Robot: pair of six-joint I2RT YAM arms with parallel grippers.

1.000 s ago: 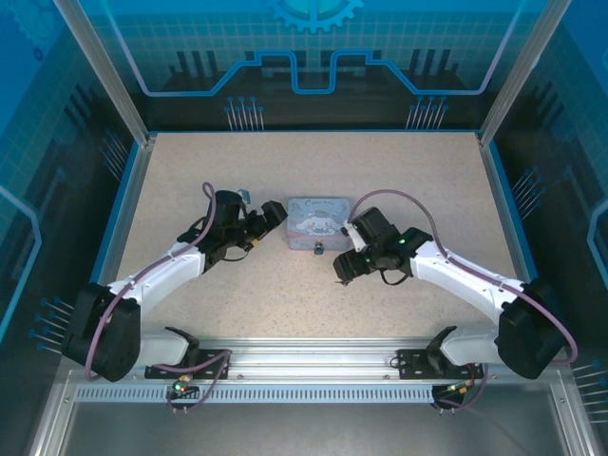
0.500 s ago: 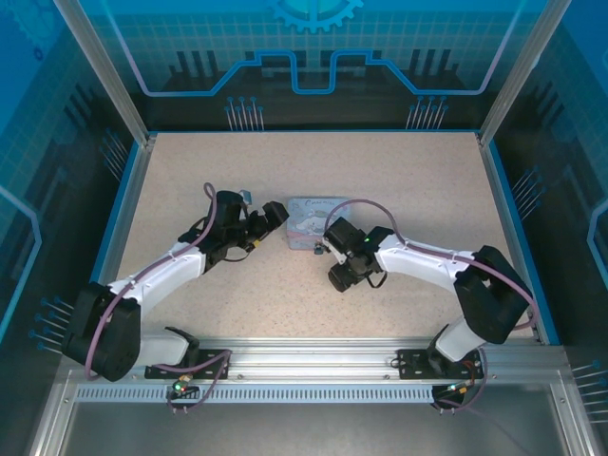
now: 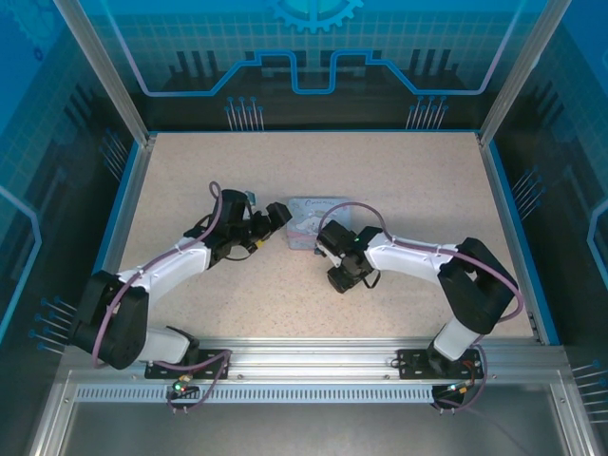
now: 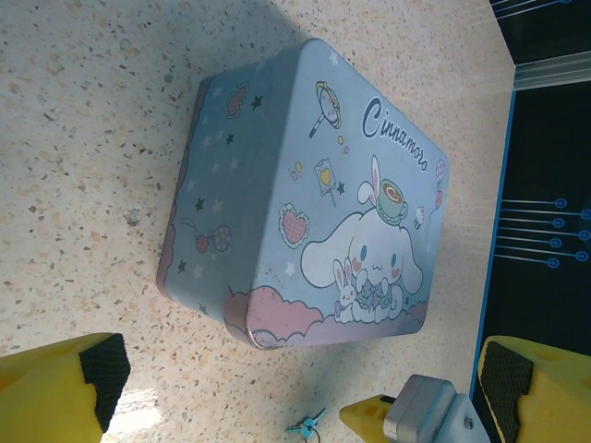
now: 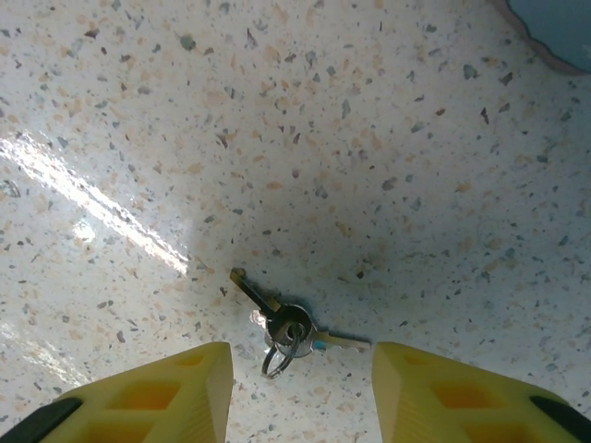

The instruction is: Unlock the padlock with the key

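Early stage — key (image 5: 284,323) lay ungrasped on table (image 5: 369,138) between right gripper's (image 5: 300,369) spread fingers; left gripper (image 4: 305,369) open, empty.

Left arm (image 3: 171,264) extends from lower left of the frame up toward centre. Left gripper (image 4: 305,367): jaws spread wide. Right arm (image 3: 418,255) bends sharply at its elbow on the right, forearm running left to centre. Right gripper (image 5: 300,392) faces downward, jaws apart.
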